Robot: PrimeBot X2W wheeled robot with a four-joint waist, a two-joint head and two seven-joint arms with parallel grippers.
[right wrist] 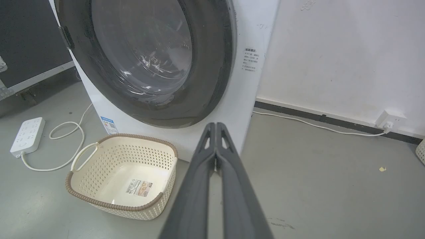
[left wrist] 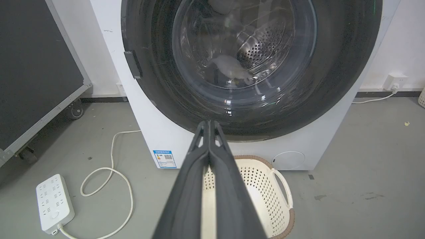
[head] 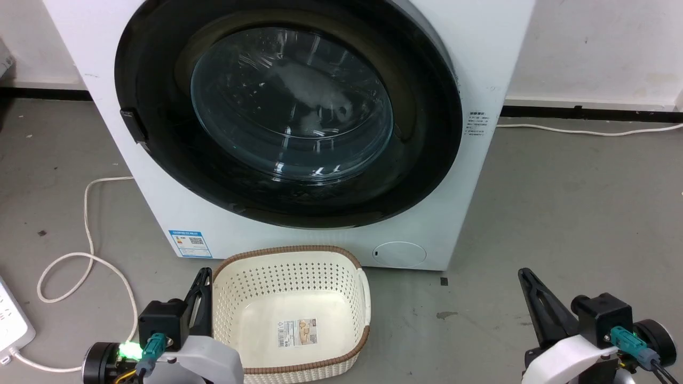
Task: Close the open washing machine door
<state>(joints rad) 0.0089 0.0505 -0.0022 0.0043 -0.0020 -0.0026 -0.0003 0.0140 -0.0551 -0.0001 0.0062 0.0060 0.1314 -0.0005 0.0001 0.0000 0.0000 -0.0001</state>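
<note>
Grey floor [head: 560, 213] held the white front-loading washing machine [head: 480, 53], its round black-rimmed glass door [head: 291, 106] flush on the front. Left tool [head: 203, 282] and right tool [head: 531, 285] sat pinched together. If unlatched, the door might swing out; arms might knock the cream perforated basket [head: 288, 274].

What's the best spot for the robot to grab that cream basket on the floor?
Its pale loop handle on the basket end nearest the right hand, approached from above and the right. The loop arches off the wall, leaving a gap for a finger; the brown rim looks thicker.
</note>
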